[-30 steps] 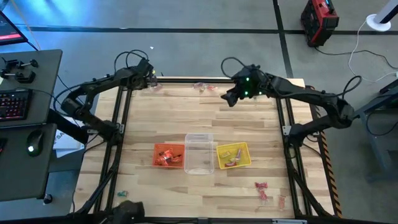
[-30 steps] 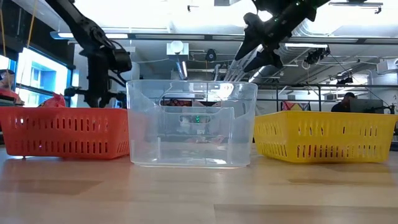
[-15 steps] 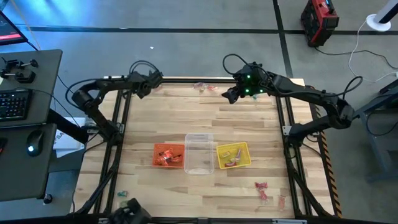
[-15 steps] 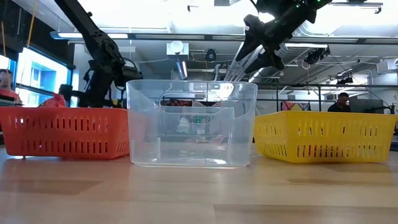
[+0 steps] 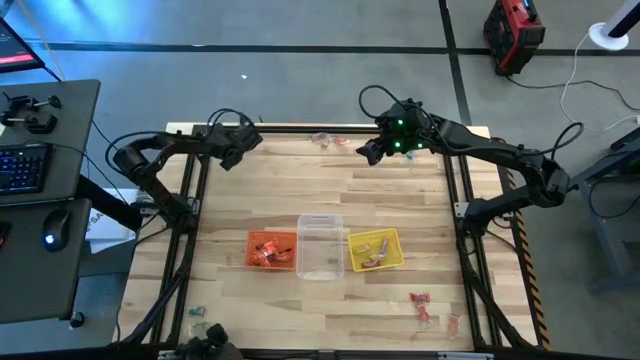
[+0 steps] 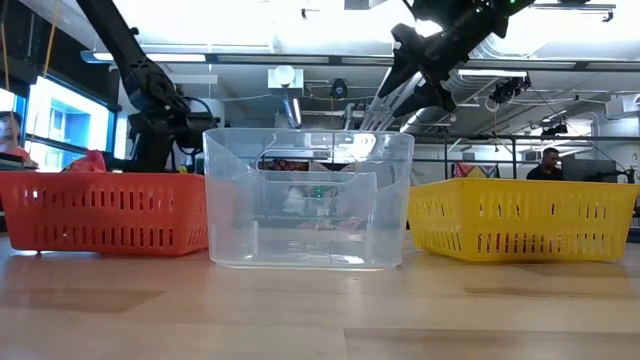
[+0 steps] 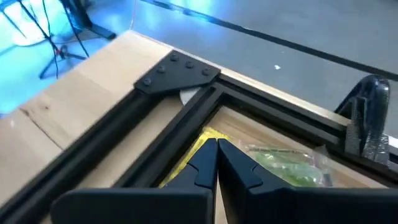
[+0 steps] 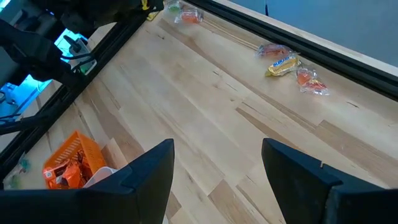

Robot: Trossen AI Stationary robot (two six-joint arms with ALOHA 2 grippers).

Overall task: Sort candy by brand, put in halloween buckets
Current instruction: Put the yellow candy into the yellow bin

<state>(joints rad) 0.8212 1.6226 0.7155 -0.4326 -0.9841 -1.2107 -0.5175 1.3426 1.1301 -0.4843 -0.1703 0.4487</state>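
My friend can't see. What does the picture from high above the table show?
Three small buckets sit in a row on the wooden table: orange bucket, clear bucket, yellow bucket. The left gripper and right gripper hover near the far edge, with loose candy between them.

A wooden worktop (image 5: 300, 190) stands on a grey floor (image 5: 300, 70), beside a desk (image 5: 40, 200) with a keyboard (image 5: 20, 165).
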